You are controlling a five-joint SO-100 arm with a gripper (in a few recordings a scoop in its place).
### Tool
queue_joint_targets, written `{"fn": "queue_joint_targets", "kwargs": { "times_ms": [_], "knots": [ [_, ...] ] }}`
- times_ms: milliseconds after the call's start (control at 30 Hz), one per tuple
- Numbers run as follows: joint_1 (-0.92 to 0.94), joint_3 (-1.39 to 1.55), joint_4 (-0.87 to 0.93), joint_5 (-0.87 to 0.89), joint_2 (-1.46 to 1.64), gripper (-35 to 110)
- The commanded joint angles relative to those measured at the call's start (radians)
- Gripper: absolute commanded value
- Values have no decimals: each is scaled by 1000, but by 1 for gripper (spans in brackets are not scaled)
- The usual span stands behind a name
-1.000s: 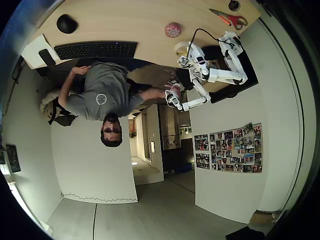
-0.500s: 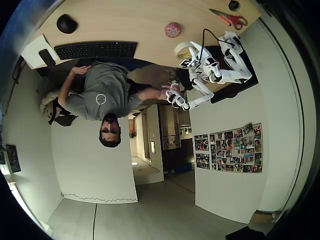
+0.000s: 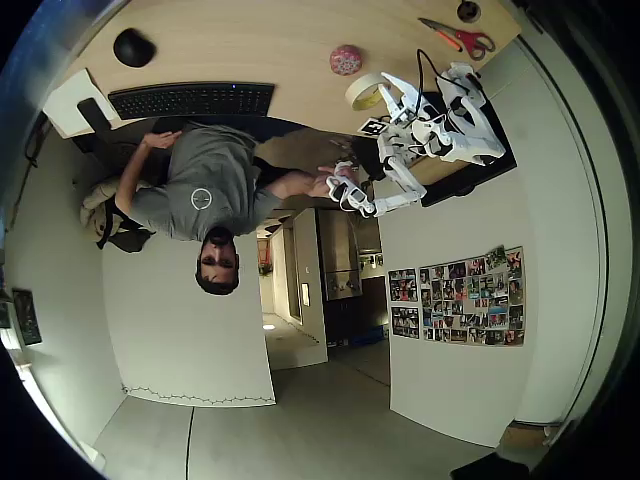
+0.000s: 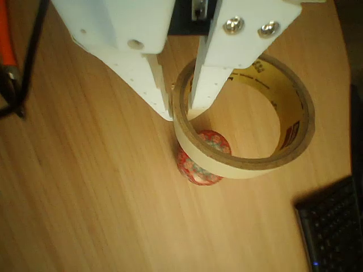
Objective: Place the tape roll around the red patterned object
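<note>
In the wrist view the gripper [image 4: 180, 107] pinches the wall of the tape roll [image 4: 244, 161], held above the desk [image 4: 85, 198]. The roll's rim hides part of the red patterned object [image 4: 198, 164]. A keyboard [image 4: 332, 226] is cut off at the corner.

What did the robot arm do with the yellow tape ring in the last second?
In the overhead view the gripper carried the tape roll a little up the picture, closer to the red patterned object. In the wrist view its fingers pinch the ring's wall, holding it above the ball. The ball, scissors, keyboard and mouse stayed put.
</note>
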Motion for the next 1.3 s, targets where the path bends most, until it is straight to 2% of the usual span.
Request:
{"fn": "queue_joint_targets", "kwargs": {
  "times_ms": [0,367,733,1100,1267],
  "knots": [
    [2,-66,3,-6,-31,0],
    [9,-224,-40,-18,-259,0],
    [0,-259,-104,-14,-399,0],
    [21,-371,-17,-77,-437,28],
    [3,-551,206,-127,-413,35]
  ]
}}
